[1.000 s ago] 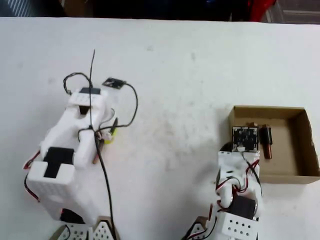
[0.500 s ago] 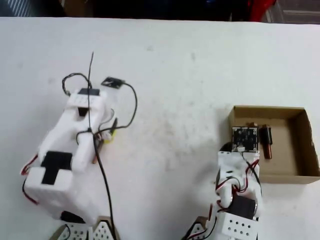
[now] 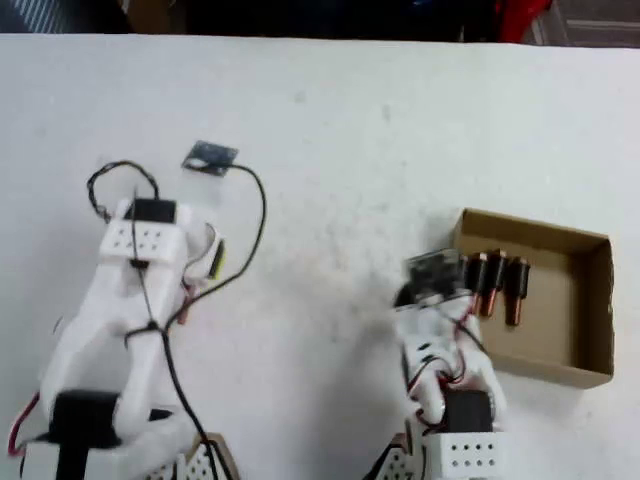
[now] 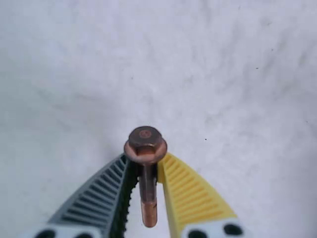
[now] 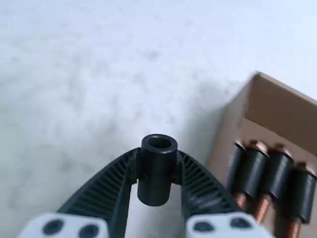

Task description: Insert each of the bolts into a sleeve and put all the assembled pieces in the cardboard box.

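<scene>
Item 1. We are logging the left gripper in the left wrist view. Its grey and yellow fingers are closing in from either side on a copper bolt. They are pinching the shank just under the flanged hex head, with only the shank's width between them. The bolt is lying along the fingers, its head standing beyond the tips over the white table. In the high view we are placing this arm at the lower left of the frame, well apart from the box.

Item 2. We are logging the right gripper in the right wrist view. Its two black ribbed fingers are gripping a black sleeve by its sides, parted only as far as the sleeve is wide. The sleeve is standing with its open bore facing the camera. In the high view we are placing this arm at the lower centre, its gripper end just beside the box's left wall.

Item 3. We are logging the cardboard box, open-topped, at the right of the high view. A row of assembled pieces is lying side by side against its left inner wall, black sleeves with copper ends showing. We are counting three clear of the arm.

Item 4. We are noting a small dark square part on a black cable at the upper left.
</scene>
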{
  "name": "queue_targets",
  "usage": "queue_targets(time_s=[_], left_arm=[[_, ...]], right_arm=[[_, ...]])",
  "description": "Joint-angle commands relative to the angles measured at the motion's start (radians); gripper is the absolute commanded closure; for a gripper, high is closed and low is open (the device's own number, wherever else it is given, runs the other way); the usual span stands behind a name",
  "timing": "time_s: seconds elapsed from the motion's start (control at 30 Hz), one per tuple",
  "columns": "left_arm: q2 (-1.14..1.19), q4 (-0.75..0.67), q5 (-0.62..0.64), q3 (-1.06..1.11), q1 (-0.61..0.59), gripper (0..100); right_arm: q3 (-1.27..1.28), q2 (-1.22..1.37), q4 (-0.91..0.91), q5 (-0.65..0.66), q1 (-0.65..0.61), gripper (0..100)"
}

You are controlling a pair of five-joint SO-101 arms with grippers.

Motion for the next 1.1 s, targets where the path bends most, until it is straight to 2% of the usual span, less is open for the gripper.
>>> queue_targets(time_s=[0.0,0.23,0.53,0.8,0.97,1.07], left_arm=[[-0.156,0.0,0.015,0.029,-0.002,98],[-0.239,-0.003,0.015,0.103,-0.002,98],[-0.332,-0.003,0.015,0.095,0.004,98],[-0.499,-0.003,0.015,0.103,0.004,98],[-0.599,-0.003,0.015,0.104,0.002,98],[-0.644,0.002,0.015,0.106,-0.001,98]], right_arm=[[-0.021,-0.013,-0.025,0.046,-0.142,98.1],[-0.048,-0.012,-0.025,0.046,-0.082,98.1],[-0.195,-0.012,-0.025,0.046,-0.09,98.1],[-0.236,-0.012,-0.027,-0.081,-0.268,98.1],[-0.236,-0.012,-0.108,-0.081,-0.427,98.1],[-0.235,-0.012,-0.145,-0.081,-0.472,98.1]])
